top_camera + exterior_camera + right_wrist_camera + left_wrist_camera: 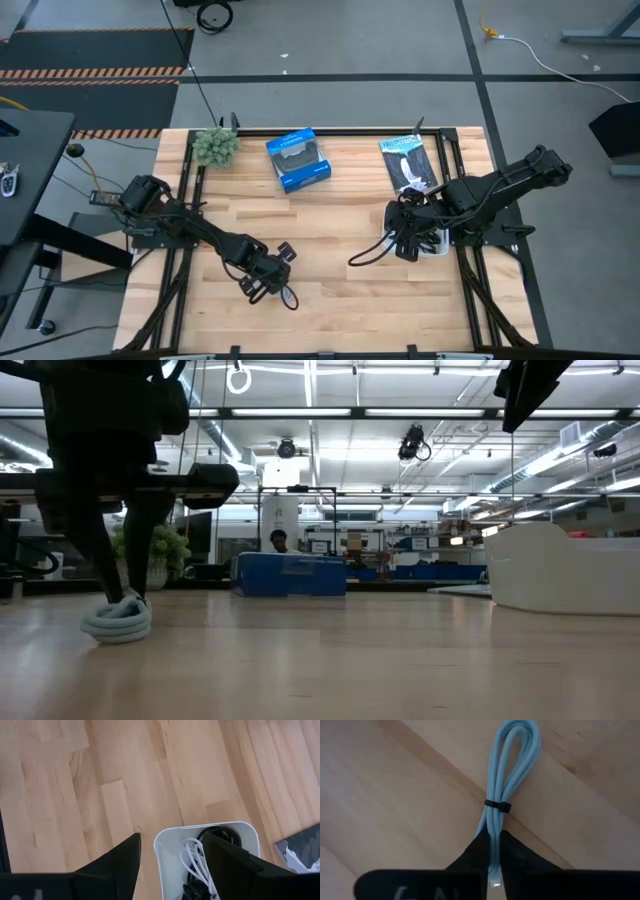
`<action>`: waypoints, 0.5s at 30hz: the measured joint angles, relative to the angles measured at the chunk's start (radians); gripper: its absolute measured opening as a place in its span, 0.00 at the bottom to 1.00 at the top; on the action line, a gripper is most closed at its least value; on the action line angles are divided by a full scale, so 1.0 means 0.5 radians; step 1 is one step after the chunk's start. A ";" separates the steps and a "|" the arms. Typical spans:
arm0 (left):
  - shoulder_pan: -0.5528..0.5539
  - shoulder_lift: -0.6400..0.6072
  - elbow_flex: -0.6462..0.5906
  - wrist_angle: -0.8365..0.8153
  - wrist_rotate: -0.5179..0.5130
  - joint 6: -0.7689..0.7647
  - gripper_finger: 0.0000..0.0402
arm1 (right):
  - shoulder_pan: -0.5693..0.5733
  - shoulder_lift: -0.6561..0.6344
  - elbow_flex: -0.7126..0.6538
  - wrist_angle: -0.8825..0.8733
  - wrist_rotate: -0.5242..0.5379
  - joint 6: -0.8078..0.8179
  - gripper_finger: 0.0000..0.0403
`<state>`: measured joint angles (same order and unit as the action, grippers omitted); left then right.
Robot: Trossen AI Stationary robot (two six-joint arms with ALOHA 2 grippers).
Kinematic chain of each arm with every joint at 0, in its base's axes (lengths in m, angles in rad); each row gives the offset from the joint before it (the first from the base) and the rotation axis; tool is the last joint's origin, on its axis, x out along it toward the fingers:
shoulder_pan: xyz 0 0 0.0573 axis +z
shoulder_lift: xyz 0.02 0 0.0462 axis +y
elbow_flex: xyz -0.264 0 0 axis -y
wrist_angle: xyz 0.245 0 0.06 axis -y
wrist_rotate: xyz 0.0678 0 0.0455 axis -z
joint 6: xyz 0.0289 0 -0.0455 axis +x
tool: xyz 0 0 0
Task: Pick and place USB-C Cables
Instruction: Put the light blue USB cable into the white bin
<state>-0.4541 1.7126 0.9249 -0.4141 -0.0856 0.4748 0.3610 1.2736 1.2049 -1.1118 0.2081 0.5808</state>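
Left pincer [493,852] low on tabletop [330,230], front-left, pinching blue cable [507,775]. Right pincer [170,855] spread over white bin [167,840] at right, white cable [197,865] and black cable [222,836] inside.

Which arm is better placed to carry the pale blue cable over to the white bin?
Left. The left gripper is already shut on the pale blue cable at the table's front. The right gripper hangs open over the white bin, which holds other cables, so it must clear.
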 joint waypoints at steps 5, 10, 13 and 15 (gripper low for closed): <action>0.000 0.004 0.071 -0.132 -0.006 -0.086 0.07 | -0.001 0.000 0.000 0.003 0.000 0.001 0.55; 0.000 0.005 0.269 -0.372 -0.061 -0.141 0.07 | -0.001 0.000 0.000 0.066 0.000 0.002 0.55; 0.001 0.005 0.378 -0.502 -0.108 -0.163 0.07 | -0.001 0.000 0.000 0.076 0.000 0.002 0.55; 0.001 0.005 0.460 -0.552 -0.143 -0.192 0.06 | -0.001 0.000 0.000 0.076 0.003 -0.001 0.55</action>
<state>-0.4538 1.7149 1.1546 -0.6901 -0.1569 0.3787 0.3607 1.2736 1.2049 -1.0740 0.2096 0.5803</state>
